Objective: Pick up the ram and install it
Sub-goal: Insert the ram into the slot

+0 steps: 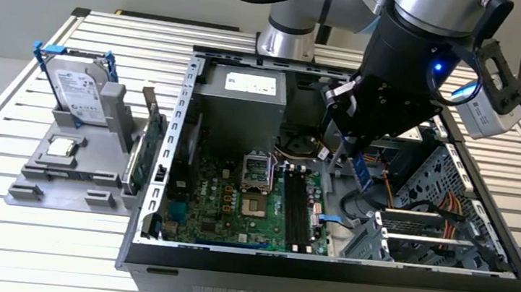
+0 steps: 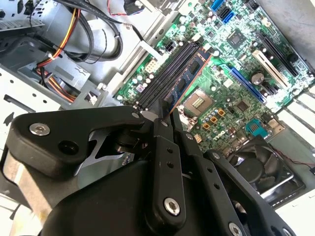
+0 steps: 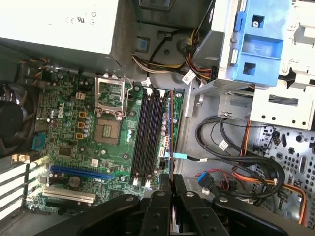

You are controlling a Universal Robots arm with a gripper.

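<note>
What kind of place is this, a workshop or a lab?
Probably a robotics lab bench for computer assembly. An open computer case lies on a slatted metal table, a grey fixture beside it holds a hard drive, and the robot arm's gripper, jaws shut, holds the ram above the motherboard.

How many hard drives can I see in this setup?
1. The hard drive stands upright in the grey holder on the slatted table, outside the computer case, on the exterior view's left. Others may be hidden inside the case.
</note>
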